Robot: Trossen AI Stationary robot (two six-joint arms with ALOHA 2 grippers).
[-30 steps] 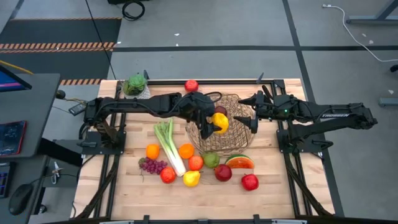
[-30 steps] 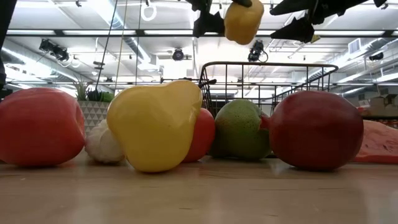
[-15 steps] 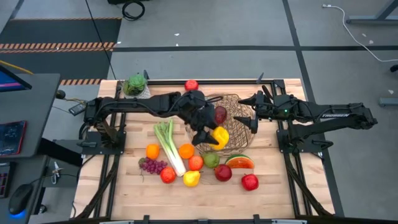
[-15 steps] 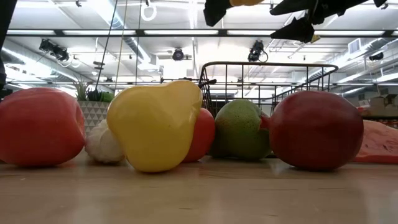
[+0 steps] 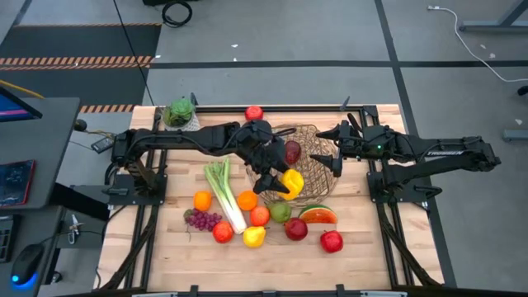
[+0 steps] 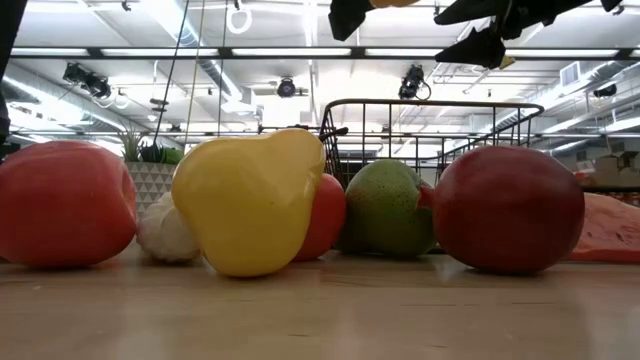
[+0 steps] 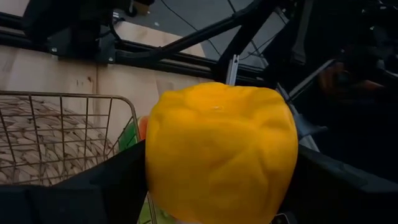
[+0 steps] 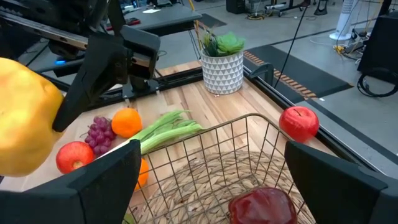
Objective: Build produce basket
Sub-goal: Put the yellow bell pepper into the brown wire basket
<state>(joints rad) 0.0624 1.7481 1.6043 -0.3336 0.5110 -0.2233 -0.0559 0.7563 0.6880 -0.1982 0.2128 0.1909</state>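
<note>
On the wooden surface (image 5: 173, 247), the leek (image 5: 221, 191), grapes (image 5: 201, 219) and oranges lie left of and nearer than the basket (image 5: 318, 153). The left gripper (image 5: 277, 183) hangs over the basket's near-left rim, jaws pinching the yellow pepper (image 5: 291, 183). Inside the basket lies one dark red apple (image 5: 292, 151). A pear (image 5: 280, 211), watermelon slice (image 5: 318, 215) and two more red apples lie just near of it. The right gripper (image 5: 330, 147) hovers over the basket's right side with jaws spread
</note>
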